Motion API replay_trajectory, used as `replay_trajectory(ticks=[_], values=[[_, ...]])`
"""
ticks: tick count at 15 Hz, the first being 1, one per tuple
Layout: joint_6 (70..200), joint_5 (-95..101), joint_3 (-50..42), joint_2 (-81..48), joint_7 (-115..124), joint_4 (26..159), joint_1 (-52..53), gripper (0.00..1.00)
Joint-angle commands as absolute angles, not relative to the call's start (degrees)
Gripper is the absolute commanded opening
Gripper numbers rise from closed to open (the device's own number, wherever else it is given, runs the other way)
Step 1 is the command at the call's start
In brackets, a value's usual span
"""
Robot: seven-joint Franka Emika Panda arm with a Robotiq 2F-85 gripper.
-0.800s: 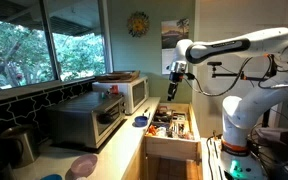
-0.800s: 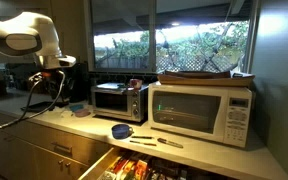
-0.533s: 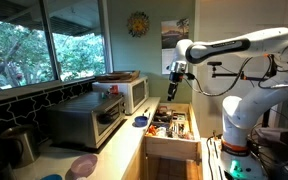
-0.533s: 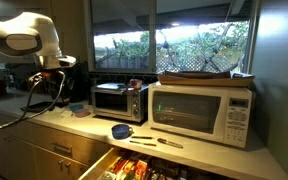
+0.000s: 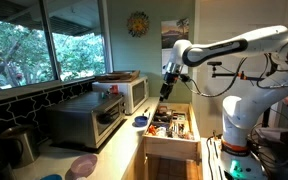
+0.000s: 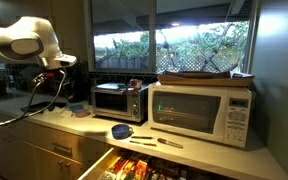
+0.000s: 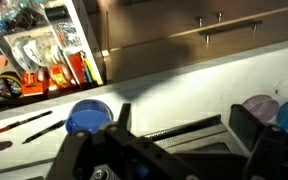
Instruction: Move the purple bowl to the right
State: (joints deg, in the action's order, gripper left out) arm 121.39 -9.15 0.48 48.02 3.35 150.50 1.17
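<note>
The purple bowl (image 5: 82, 165) is a shallow mauve dish on the counter beyond the toaster oven (image 5: 84, 121), far from the arm. In the wrist view a purplish round shape (image 7: 262, 107) shows at the right edge, partly behind a finger. My gripper (image 5: 167, 88) hangs in the air above the open drawer (image 5: 173, 130), well away from the bowl. In the wrist view its fingers (image 7: 184, 135) are spread wide with nothing between them. In an exterior view the arm (image 6: 29, 35) is at the left, and I cannot tell the jaws there.
A small dark blue bowl (image 5: 140, 122) (image 6: 122, 131) (image 7: 88, 115) sits on the counter by the drawer. A white microwave (image 5: 127, 92) (image 6: 204, 112) stands beside the toaster oven (image 6: 117, 100). The drawer (image 7: 34, 50) holds several utensils. Pens (image 7: 29, 126) lie on the counter.
The gripper has shifted slightly, staying at the same height. The bowls have not moved.
</note>
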Motion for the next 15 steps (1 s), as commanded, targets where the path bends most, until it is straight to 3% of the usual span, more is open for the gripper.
replay_trajectory(ticks=[1, 6, 8, 15], values=[[135.6, -13.8, 7.6, 35.9, 15.2, 147.0, 1.7, 1.0], [138.6, -18.5, 12.3, 19.9, 26.1, 139.6, 4.9, 1.0], [138.7, -16.5, 12.0, 23.3, 25.3, 142.0, 4.7, 1.0], [136.5, -13.2, 14.9, 10.8, 35.5, 133.5, 3.7, 1.0]])
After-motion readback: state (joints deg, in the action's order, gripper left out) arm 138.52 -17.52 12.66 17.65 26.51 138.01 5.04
